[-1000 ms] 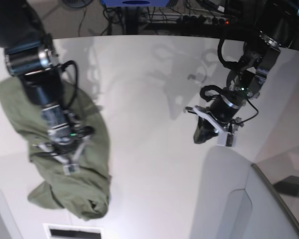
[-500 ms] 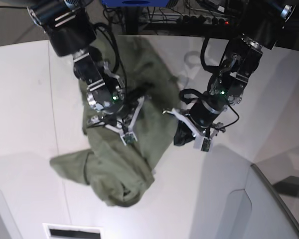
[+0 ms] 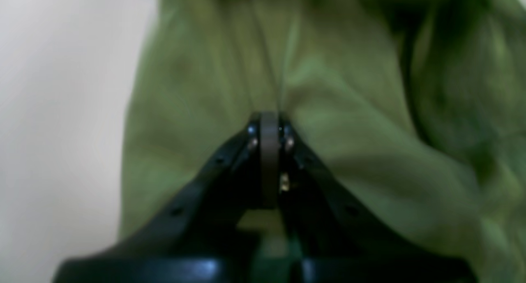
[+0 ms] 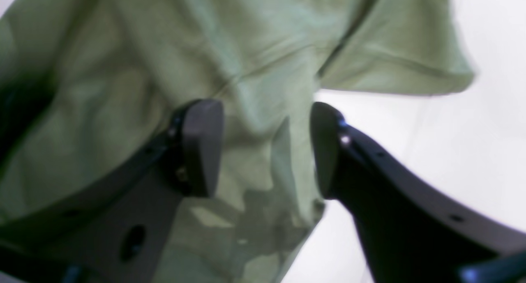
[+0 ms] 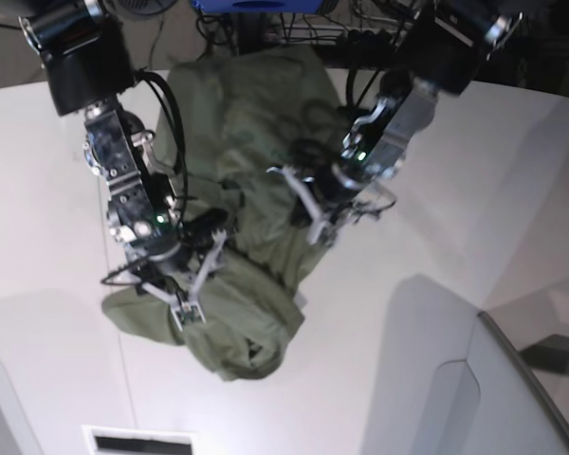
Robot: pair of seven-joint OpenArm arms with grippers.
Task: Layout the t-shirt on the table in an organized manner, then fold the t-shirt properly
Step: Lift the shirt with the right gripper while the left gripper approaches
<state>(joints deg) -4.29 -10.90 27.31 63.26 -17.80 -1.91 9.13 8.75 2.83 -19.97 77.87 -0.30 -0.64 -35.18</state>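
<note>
The t-shirt [image 5: 256, 190] is a rumpled olive-green heap, bunched into thick folds and creases, with one loose flap hanging out at its near end. It lies on the white table [image 5: 474, 209], stretching from the far edge down toward the middle, nearer the table's left side as the base view shows it.

My left gripper [image 3: 269, 127] has its fingers pressed together with nothing between them (the wrist view is blurred, but I see no gap). The cloth spreads away beyond the tips and off to one side, with bare table on the other. In the base view this gripper [image 5: 313, 213] is over the heap's right-hand part.

My right gripper [image 4: 267, 147] has its fingers wide apart, and a crumpled ridge of the shirt sits in the gap between them. In the base view it [image 5: 185, 299] hangs over the heap's near part.
</note>
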